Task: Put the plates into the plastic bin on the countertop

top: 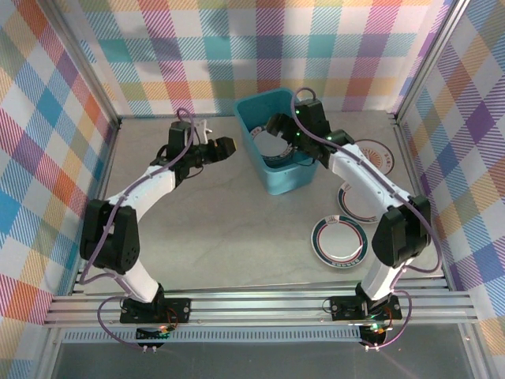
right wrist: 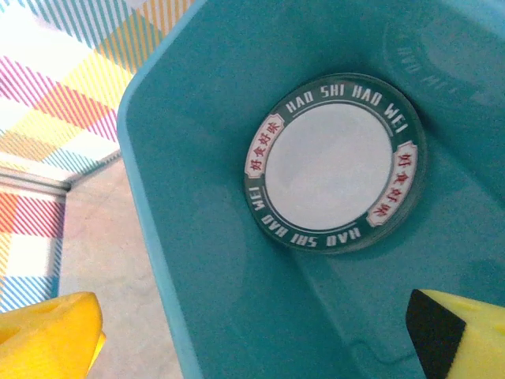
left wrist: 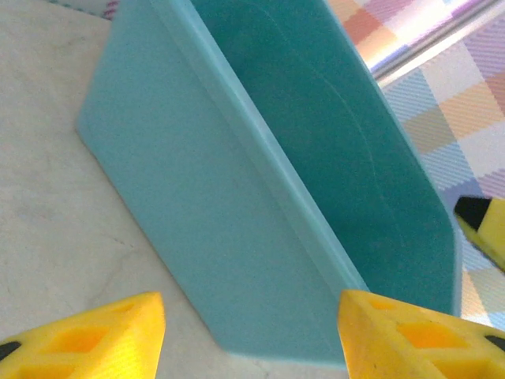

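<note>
Plastic bin [left wrist: 197, 197]: we record teal moulded plastic, smooth, with a soft satin sheen inside and out.
Plate [right wrist: 331, 166]: smooth hard ware, white centre, dark printed rim. Ceramic or melamine, we cannot tell.
Bench [top: 229, 229]: pale marbled surface, matt, faintly veined.
Rails [top: 260, 304]: bare aluminium, ribbed.
Walls [top: 47, 118]: plaid print, matt. Cloth or paper, we cannot tell.
Left pincer [left wrist: 251, 339], fingers [left wrist: 95, 335]: yellow plastic, slightly grainy.
Arm shells [top: 150, 185]: glossy white plastic.
</note>
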You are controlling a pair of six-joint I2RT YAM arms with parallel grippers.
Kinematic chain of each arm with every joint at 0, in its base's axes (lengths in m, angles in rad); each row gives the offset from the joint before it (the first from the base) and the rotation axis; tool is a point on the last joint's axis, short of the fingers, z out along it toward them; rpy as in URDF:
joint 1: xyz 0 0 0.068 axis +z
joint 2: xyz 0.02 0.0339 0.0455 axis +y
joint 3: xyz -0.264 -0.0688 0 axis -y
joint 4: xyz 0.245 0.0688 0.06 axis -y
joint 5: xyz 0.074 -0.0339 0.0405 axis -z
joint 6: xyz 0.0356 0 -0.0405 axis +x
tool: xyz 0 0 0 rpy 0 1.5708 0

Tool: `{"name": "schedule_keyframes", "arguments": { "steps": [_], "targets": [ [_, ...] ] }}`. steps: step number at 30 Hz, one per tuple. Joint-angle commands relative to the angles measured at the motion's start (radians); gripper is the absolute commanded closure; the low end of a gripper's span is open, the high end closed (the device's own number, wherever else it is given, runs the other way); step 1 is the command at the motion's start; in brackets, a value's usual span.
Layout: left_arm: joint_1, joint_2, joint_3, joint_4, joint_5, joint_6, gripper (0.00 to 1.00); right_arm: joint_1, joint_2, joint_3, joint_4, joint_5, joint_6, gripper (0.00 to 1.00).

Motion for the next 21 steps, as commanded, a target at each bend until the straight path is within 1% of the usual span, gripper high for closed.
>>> {"name": "schedule_keyframes", "arguments": {
  "steps": [1, 5, 7, 10, 13, 15, 17, 19, 21],
  "targets": [
    [-0.006, -0.047, -0.081, 0.015, 0.018, 0.04, 0.41, -0.06, -0.124, -0.025, 0.033, -0.016, -0.174, 0.01],
    [-0.049, -0.081, -0.159, 0.007, 0.018, 0.069, 0.41, -0.144, -0.144, -0.036, -0.046, -0.078, -0.263, 0.01],
    [-0.085, -0.11, -0.2, 0.006, -0.013, 0.082, 0.42, -0.182, -0.14, -0.046, -0.075, -0.101, -0.291, 0.01],
    [-0.135, -0.161, -0.27, 0.024, -0.048, 0.081, 0.42, -0.215, -0.14, -0.083, -0.058, -0.113, -0.331, 0.01],
    [-0.176, -0.2, -0.332, 0.056, -0.061, 0.049, 0.42, -0.259, -0.077, -0.063, -0.094, -0.2, -0.363, 0.01],
    [-0.207, -0.213, -0.352, 0.041, -0.065, 0.046, 0.42, -0.274, -0.03, -0.039, -0.122, -0.253, -0.381, 0.01],
    [-0.242, -0.22, -0.367, 0.033, -0.08, 0.041, 0.42, -0.276, 0.012, 0.0, -0.173, -0.253, -0.401, 0.0],
    [-0.28, -0.219, -0.374, 0.039, -0.085, 0.032, 0.43, -0.276, 0.026, -0.001, -0.171, -0.283, -0.414, 0.0],
    [-0.313, -0.213, -0.37, 0.037, -0.088, 0.03, 0.43, -0.276, 0.028, -0.012, -0.148, -0.353, -0.418, 0.0]
  ]
}}
